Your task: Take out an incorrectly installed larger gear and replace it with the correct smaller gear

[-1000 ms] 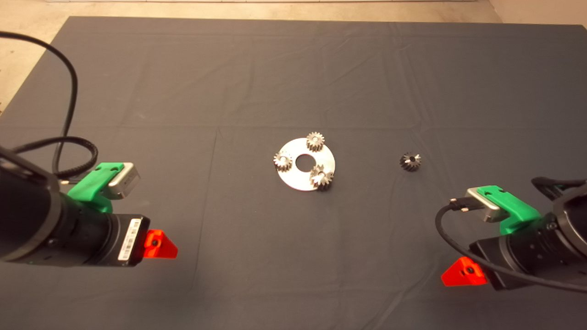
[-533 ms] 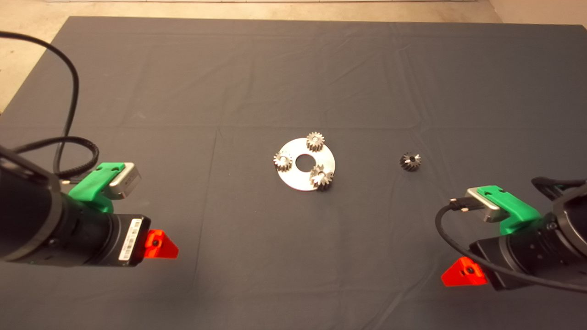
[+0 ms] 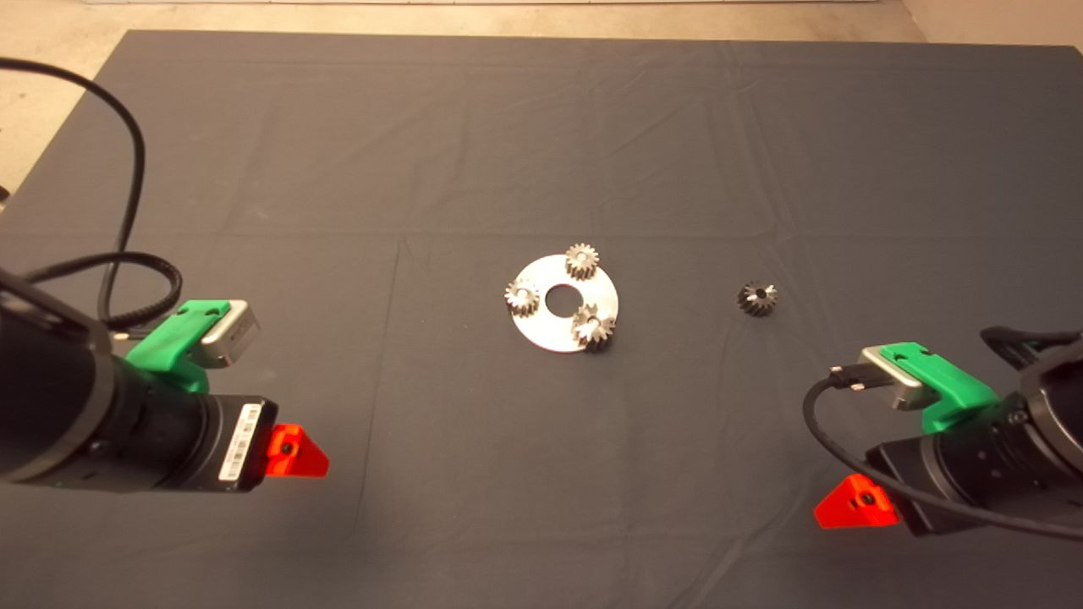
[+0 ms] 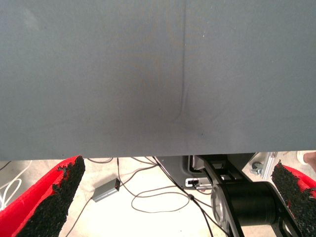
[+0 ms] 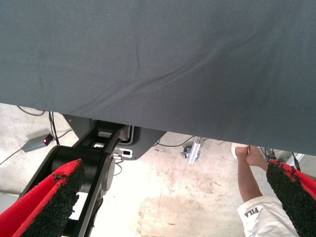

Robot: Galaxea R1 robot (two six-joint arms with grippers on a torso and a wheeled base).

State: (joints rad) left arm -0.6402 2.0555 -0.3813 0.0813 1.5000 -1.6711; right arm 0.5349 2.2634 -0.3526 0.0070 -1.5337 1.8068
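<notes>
A round silver plate (image 3: 550, 334) lies at the middle of the mat with three gears on it. The larger gear (image 3: 592, 328), with dark flared teeth and a bright face, sits on the plate's near right edge. Two small pale silver gears (image 3: 522, 298) (image 3: 581, 260) sit on its left and far sides. The smaller gear (image 3: 756, 298), almost black, lies alone on the mat to the right of the plate. My left gripper (image 3: 298, 452) waits at the lower left, open and empty. My right gripper (image 3: 850, 505) waits at the lower right, open and empty. Both are far from the gears.
The dark mat (image 3: 541, 135) has creases across it. Bare floor shows past its far edge. The left wrist view shows the mat edge, cables and the robot base (image 4: 247, 202) on the floor. The right wrist view shows a person's leg (image 5: 249, 177) beyond the mat.
</notes>
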